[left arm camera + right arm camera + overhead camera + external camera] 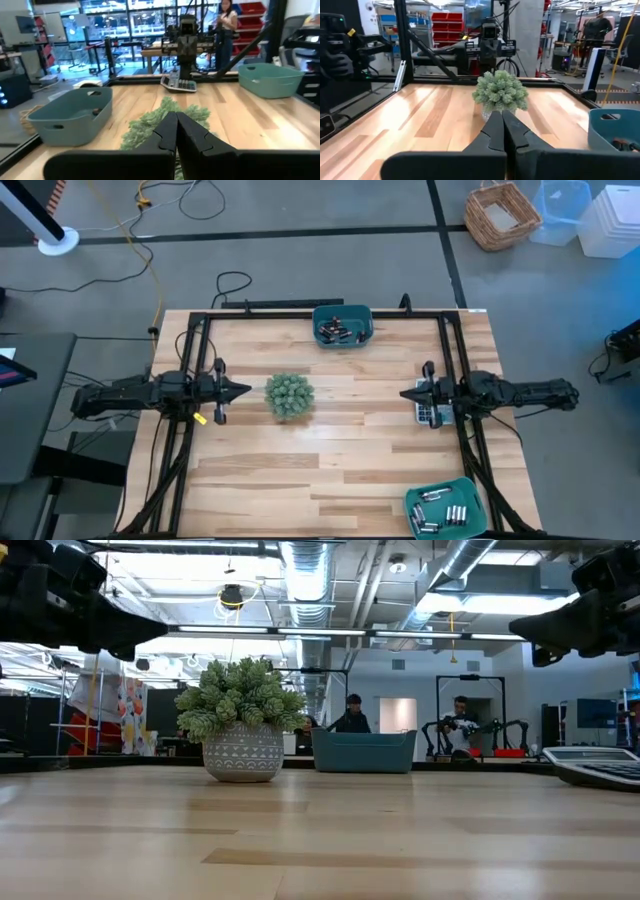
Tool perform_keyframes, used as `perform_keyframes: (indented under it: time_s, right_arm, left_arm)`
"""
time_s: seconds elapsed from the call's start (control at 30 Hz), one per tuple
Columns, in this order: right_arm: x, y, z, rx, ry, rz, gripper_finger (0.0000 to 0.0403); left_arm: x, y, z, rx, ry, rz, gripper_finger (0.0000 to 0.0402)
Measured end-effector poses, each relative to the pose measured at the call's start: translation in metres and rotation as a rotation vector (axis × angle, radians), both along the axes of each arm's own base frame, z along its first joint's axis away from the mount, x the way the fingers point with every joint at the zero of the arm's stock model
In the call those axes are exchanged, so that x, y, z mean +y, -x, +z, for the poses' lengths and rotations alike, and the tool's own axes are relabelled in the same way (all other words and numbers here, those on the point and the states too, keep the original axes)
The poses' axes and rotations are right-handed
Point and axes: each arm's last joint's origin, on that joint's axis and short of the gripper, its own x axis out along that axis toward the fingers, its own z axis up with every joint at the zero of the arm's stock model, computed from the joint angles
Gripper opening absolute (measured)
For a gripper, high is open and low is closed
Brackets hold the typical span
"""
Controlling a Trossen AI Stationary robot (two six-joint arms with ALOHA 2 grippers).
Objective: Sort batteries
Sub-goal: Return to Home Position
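- The left gripper (240,391) hovers with its fingers pressed together and nothing between them. The potted plant (289,396) stands just ahead of its tips, so any forward drift while parking would likely tip the pot.
- The right gripper (405,393) is likewise closed tight and empty. The calculator (428,413) lies directly beneath its wrist, and a drop in height would press on it or shove it.
- The dark batteries (338,332) lie in the blue bin (342,307), well off to one side of both grippers and at little risk.
- The silver batteries (445,515) lie in the green bin (440,483), off to one side of the right gripper and near the table's front edge. A wide elbow swing could nudge the bin toward the table's edge and spill sorted cells.
- No loose cell shows on the boards between the grippers, so the sorting looks finished. A cell hidden behind the plant cannot be ruled out.
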Motion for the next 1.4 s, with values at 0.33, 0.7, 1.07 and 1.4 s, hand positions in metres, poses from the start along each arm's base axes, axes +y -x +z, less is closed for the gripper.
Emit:
perform_keyframes:
  time_s: [0.33, 0.7, 1.07, 1.4]
  right_arm:
    - [0.002, 0.0, -0.001, 0.005, -0.051, 0.026, 0.0028]
    - [0.002, 0.0, -0.001, 0.005, -0.051, 0.025, 0.0037]
    - [0.002, 0.0, -0.001, 0.005, -0.051, 0.025, 0.0038]
    - [0.002, 0.0, -0.001, 0.005, -0.051, 0.025, 0.0038]
  left_arm:
    - [-0.004, -0.002, -0.004, 0.037, 0.036, -0.132, 0.0]
    - [-0.005, -0.01, -0.016, 0.171, 0.172, -0.125, 0.0]
    - [-0.005, -0.011, -0.018, 0.202, 0.089, -0.128, 0.0]
    - [-0.005, -0.011, -0.018, 0.201, 0.095, -0.128, 0.0]
